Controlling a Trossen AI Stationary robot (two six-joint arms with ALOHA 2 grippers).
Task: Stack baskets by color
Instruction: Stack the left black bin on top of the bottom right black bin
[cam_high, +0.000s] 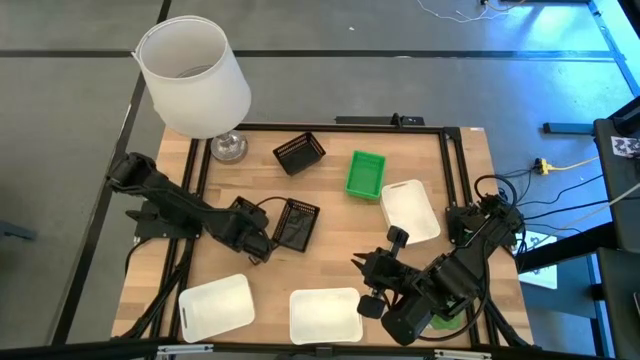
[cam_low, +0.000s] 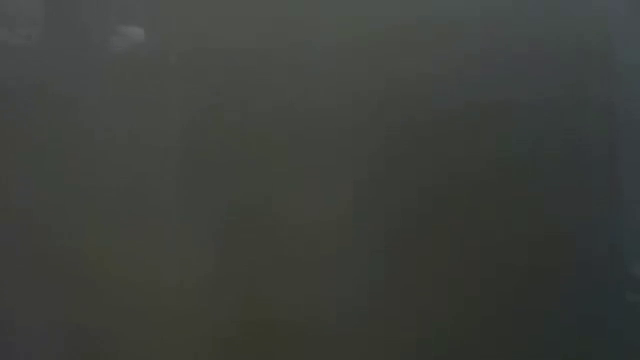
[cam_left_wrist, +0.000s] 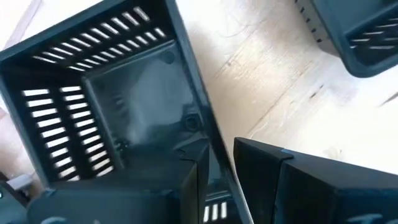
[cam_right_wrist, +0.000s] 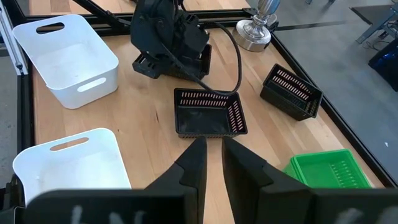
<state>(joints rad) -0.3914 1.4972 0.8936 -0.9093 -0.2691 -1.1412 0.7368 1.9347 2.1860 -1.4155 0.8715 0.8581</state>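
A black basket (cam_left_wrist: 118, 118) stands open side up under my left gripper (cam_left_wrist: 221, 180), which is open with one finger inside it and one outside a side wall. In the high view my left gripper (cam_high: 265, 240) hides most of it. Another black basket (cam_high: 297, 222) lies just to the right, and a third black basket (cam_high: 299, 152) sits farther back. A green basket (cam_high: 365, 173) rests at the far middle with a white basket (cam_high: 410, 210) beside it. A second white basket (cam_high: 215, 305) and a third white basket (cam_high: 325, 315) stand at the near edge. My right gripper (cam_right_wrist: 213, 155) hangs open and empty above the near right. My left gripper comes from above, pointing steeply down, with the rim of the basket's side wall (cam_left_wrist: 214, 146) between its two fingers. One finger (cam_left_wrist: 193, 180) is inside the basket and the other outside. Whether the fingers touch the wall I cannot tell. The basket stands flat on the table.
A big white lampshade-like bucket (cam_high: 190, 70) on a metal foot (cam_high: 228, 148) stands at the far left corner. A black rail frame (cam_high: 450, 160) runs round the wooden table. Bare wood lies between the black baskets and the near white ones.
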